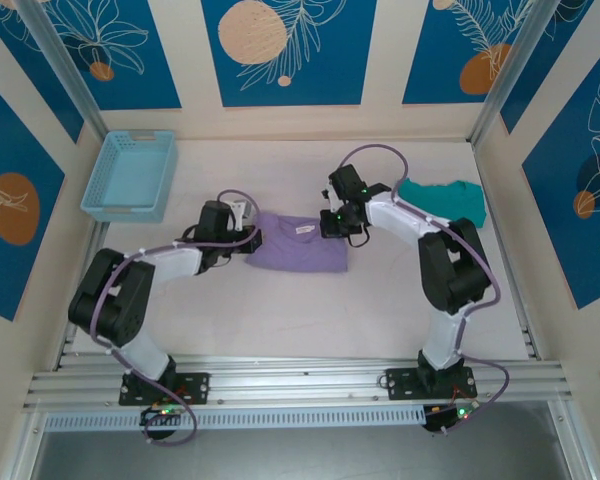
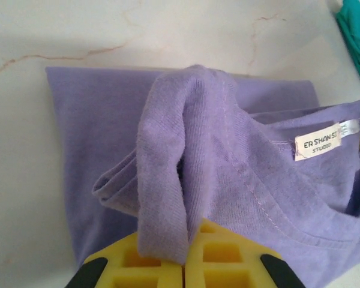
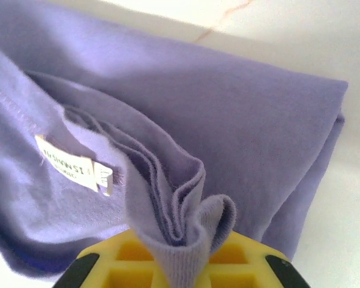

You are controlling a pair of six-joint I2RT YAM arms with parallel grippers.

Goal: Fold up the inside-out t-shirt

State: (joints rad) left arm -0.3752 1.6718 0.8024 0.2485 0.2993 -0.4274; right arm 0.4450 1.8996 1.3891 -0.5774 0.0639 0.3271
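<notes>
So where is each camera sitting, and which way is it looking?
Top camera: high behind the arms, looking down at the table, purple t-shirt, blue basket and teal garment; both arms show.
Left wrist camera: rides the left arm, looks along the left jaws, shut on a t-shirt fold.
Right wrist camera: rides the right arm, right jaws pinching another fold.
Both wrist views share the shirt's white label.

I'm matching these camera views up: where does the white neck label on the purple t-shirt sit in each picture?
Top external: white neck label near centre, by the far edge of the purple t-shirt.
Left wrist: right of centre, mid-height.
Right wrist: left side, just below mid-height.
Shared landmark: the purple t-shirt it is sewn into.
</notes>
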